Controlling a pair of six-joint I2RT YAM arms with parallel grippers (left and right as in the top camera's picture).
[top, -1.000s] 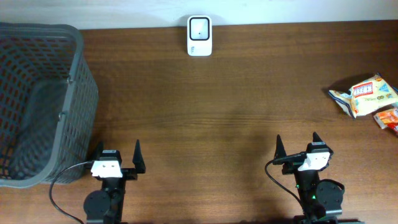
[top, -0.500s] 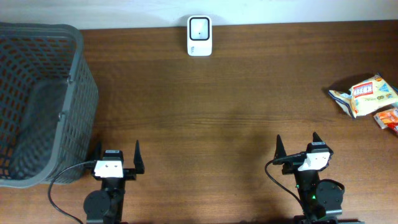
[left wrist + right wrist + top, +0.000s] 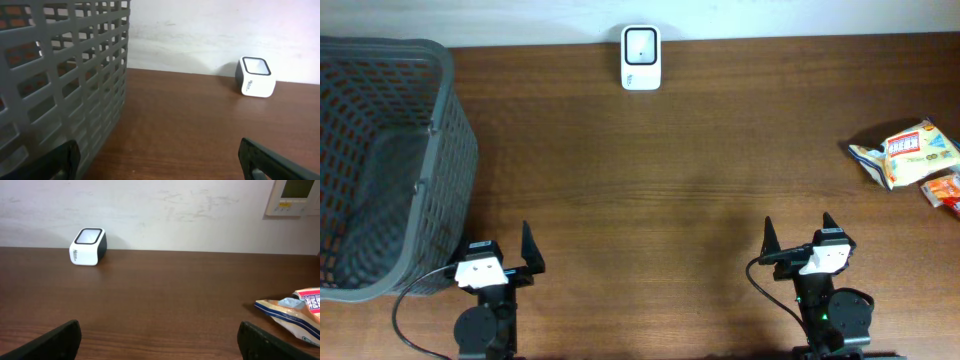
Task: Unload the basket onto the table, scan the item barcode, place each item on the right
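1. Over at the worktop's left edge stands the grey mesh basket (image 3: 380,150), its wall filling the left side of the left wrist view.
2. Just beside the basket's near right corner, at the near edge, sits the left claw (image 3: 498,245), its fingers spread wide apart with nothing between them.
3. At the middle of the far edge, against the wall, there's the small white scanner (image 3: 641,57), its dark window facing up. Both wrist cameras have it in sight.
4. Along the near edge, towards the right, is the right claw (image 3: 797,225), fingers also wide apart and holding nothing, bare worktop (image 3: 700,170) ahead of it.
5. By the right edge lies the snack packet (image 3: 908,152), flat, well apart from both claws and from the scanner.
6. Just beside it, cut off by the right edge itself, lies a smaller red and white packet (image 3: 945,192).
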